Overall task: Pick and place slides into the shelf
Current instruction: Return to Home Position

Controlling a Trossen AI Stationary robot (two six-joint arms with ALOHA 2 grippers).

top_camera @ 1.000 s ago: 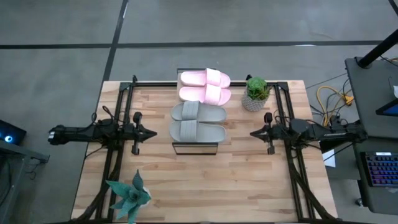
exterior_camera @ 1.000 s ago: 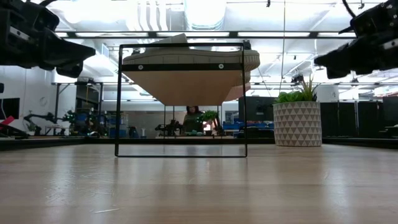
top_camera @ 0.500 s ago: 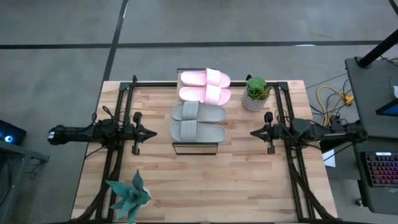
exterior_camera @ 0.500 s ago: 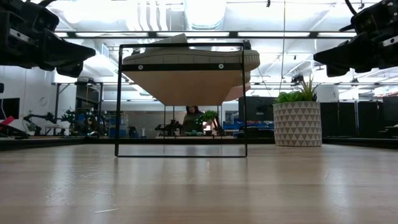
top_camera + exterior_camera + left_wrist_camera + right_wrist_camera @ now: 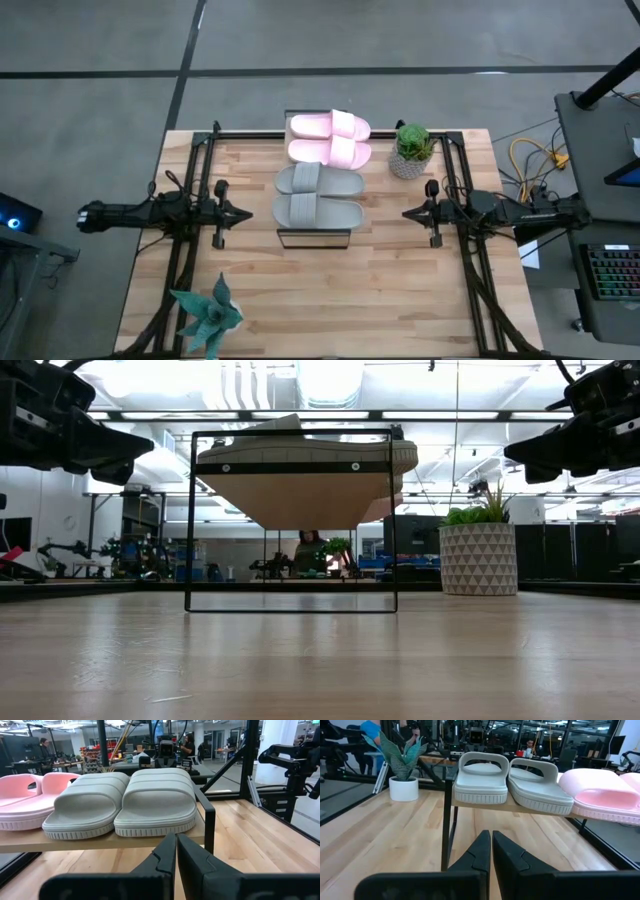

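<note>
Slides (image 5: pixel 272 426) sit atop the shelf (image 5: pixel 300 500) — planter (image 5: pixel 478 558) beside.

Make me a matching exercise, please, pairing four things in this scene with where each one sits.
Things:
1. grey slides
2. pink slides
3. green plant in patterned pot
4. teal plant

Places:
A. table corner at the high view's bottom left
B. shelf end at the high view's top
C. on the table, right of the shelf
D. shelf end at the high view's bottom

Pairs: 1-D, 2-B, 3-C, 4-A.

The left gripper and right gripper wait shut either side of the shelf.
</note>
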